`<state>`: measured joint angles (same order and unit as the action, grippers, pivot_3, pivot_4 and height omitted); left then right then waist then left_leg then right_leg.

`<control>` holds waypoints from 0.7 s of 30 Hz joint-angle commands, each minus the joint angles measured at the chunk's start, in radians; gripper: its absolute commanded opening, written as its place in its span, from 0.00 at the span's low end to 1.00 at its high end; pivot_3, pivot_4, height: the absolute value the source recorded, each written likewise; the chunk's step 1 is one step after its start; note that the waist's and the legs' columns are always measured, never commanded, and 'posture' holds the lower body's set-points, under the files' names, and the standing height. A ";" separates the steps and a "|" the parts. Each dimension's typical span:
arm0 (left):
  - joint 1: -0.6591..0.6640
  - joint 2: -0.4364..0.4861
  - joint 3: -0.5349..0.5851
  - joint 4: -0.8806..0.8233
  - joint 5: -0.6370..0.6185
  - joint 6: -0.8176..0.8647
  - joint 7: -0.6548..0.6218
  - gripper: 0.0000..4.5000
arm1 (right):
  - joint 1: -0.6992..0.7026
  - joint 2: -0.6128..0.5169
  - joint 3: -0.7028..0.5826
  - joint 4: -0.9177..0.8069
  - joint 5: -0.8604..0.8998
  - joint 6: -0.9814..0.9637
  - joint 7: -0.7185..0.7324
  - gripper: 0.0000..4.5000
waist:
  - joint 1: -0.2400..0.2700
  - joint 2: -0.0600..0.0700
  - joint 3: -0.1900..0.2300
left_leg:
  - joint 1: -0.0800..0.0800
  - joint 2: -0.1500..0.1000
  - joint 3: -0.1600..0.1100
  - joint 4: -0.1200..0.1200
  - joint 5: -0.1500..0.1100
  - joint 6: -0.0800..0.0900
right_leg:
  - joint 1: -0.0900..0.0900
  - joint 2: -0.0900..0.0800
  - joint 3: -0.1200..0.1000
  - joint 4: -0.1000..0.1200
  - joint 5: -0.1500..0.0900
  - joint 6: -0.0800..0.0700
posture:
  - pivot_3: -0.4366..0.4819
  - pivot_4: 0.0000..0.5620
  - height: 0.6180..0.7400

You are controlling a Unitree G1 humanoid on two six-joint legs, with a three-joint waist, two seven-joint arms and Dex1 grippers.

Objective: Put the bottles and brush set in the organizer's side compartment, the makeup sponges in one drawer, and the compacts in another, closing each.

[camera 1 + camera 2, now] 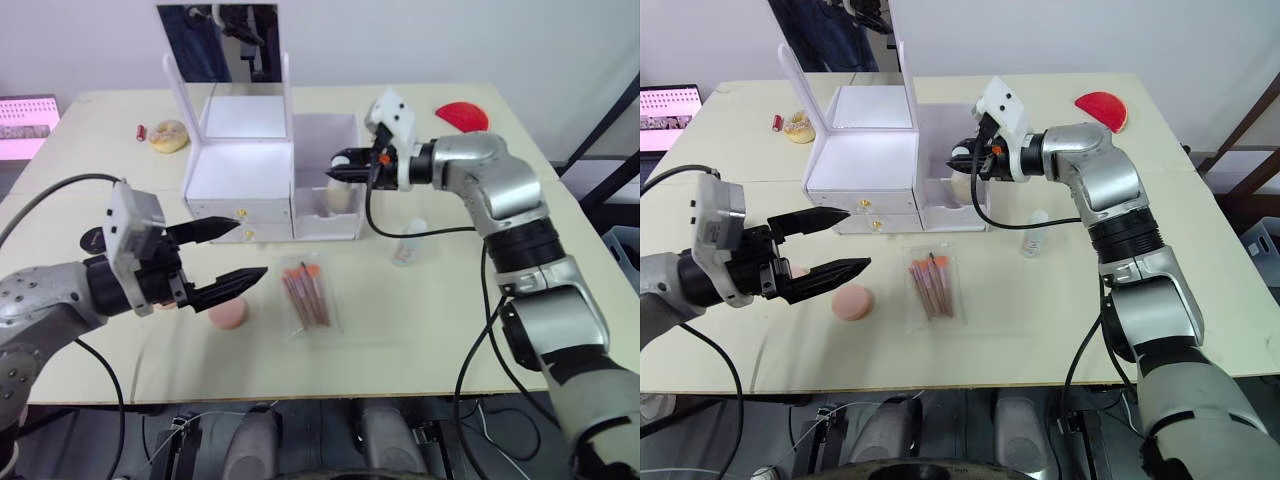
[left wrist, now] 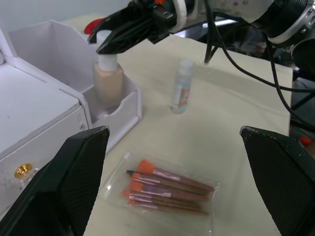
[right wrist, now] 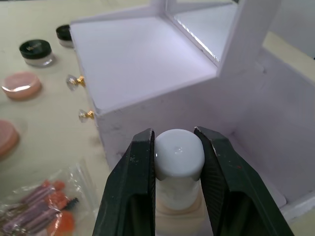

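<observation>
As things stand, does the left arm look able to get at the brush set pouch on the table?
Probably yes. The left gripper hangs open just beside the brush set, which lies flat on the table with nothing between them. The right gripper is busy at the side compartment, clamped on the beige bottle.

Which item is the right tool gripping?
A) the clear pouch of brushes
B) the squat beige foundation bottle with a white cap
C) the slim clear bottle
B: the right tool is shut on the squat beige foundation bottle's white cap, inside the white organizer's side compartment.
</observation>
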<state>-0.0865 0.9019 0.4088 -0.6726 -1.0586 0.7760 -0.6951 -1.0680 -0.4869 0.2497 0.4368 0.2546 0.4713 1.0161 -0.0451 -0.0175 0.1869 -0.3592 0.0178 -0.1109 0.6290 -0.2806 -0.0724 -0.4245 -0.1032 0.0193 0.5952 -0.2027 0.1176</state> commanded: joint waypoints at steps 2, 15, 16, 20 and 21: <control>0.002 0.008 0.028 -0.024 -0.019 -0.011 0.005 1.00 | -0.059 0.013 -0.015 0.101 -0.035 -0.108 0.080 0.16 | 0.000 0.000 0.000 | 0.000 0.000 0.000 0.000 0.000 0.000 | 0.000 0.000 0.000 0.000 0.000 0.000 | 0.48 0.27 1.00; 0.005 0.007 0.023 -0.021 -0.020 -0.013 0.003 1.00 | -0.199 0.088 -0.005 0.487 -0.163 -0.325 0.228 0.16 | -0.004 0.000 0.000 | 0.000 0.000 0.000 0.000 0.000 0.000 | 0.000 0.000 0.000 0.000 0.000 0.000 | 0.48 0.27 1.00; 0.004 0.007 0.023 -0.021 -0.020 -0.012 0.003 1.00 | -0.203 0.092 -0.007 0.503 -0.170 -0.334 0.229 0.16 | -0.004 0.000 0.000 | 0.000 0.000 0.000 0.000 0.000 0.000 | 0.000 0.000 0.000 0.000 0.000 0.000 | 0.48 0.27 1.00; 0.005 0.007 0.025 -0.023 -0.024 -0.011 0.006 1.00 | -0.215 0.102 -0.018 0.552 -0.192 -0.365 0.225 0.16 | -0.004 0.000 0.000 | 0.001 0.000 0.000 0.000 0.000 0.000 | 0.000 0.000 0.000 0.001 0.000 0.000 | 0.48 0.27 1.00; 0.006 0.008 0.027 -0.024 -0.025 -0.010 0.007 1.00 | -0.217 0.103 -0.021 0.560 -0.195 -0.369 0.224 0.16 | -0.004 0.000 0.000 | 0.001 0.000 0.000 0.000 0.000 0.000 | 0.000 0.000 0.000 0.001 0.000 0.000 | 0.48 0.27 1.00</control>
<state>-0.0794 0.9019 0.4111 -0.6736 -1.0633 0.7761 -0.6893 -1.2579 -0.3837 0.2467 0.9894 0.0723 0.1189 1.2423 -0.0492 -0.0171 0.1871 -0.3583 0.0178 -0.1109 0.6291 -0.2804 -0.0726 -0.4244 -0.1031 0.0194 0.5964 -0.2024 0.1179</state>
